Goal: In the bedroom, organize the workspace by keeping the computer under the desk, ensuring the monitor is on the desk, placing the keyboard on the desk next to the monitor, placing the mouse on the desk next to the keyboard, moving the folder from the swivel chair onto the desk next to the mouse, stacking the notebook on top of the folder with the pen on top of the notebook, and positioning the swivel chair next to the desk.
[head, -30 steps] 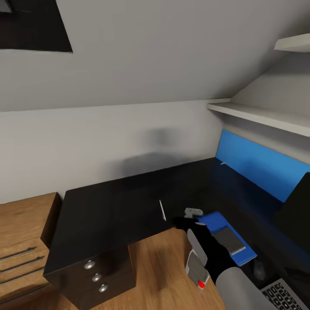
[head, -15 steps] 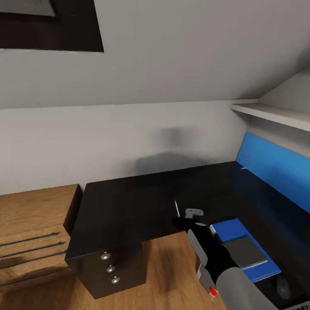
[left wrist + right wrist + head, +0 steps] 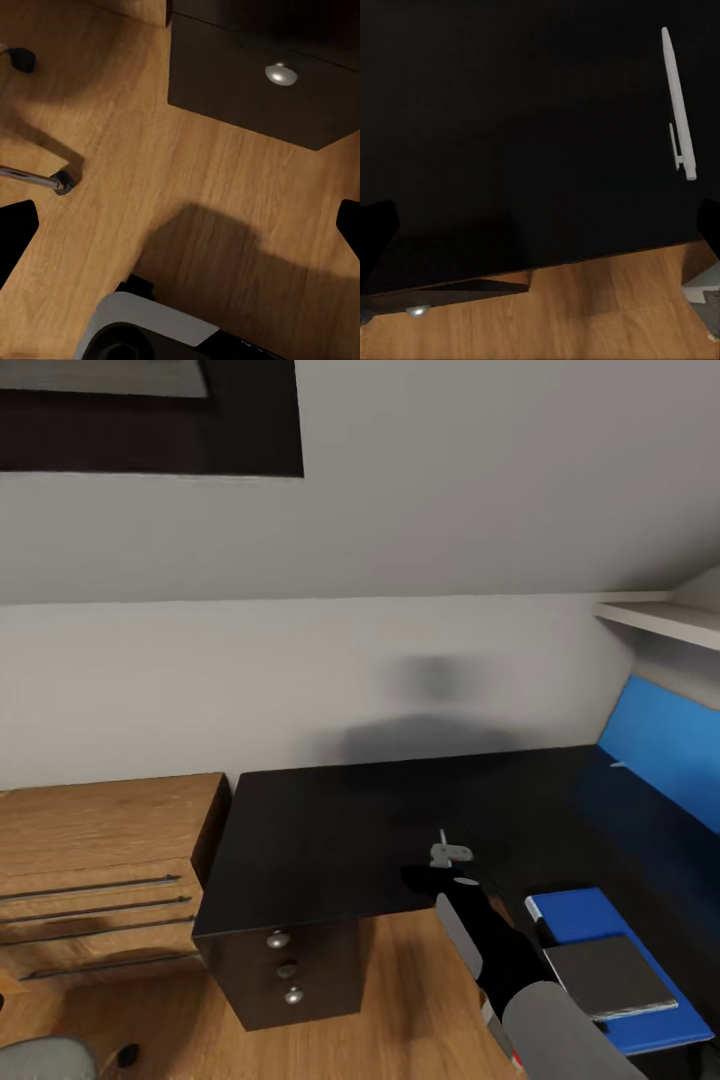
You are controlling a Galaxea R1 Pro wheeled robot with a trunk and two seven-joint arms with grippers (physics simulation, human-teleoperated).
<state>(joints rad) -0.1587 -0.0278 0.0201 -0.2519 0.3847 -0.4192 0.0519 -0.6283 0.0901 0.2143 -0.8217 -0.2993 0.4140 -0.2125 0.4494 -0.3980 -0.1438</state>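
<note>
Where desk [image 3: 330,840] glossy: thin pen [image 3: 678,105].

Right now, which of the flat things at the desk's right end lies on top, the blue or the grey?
The grey notebook lies on top, resting on the blue folder, whose blue edge shows around it.

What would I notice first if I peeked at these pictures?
Probably the bright blue folder at the desk's near right edge, with the grey notebook stacked on it. Next, the thin white pen lying alone on the glossy black top, just ahead of the right gripper.
</note>
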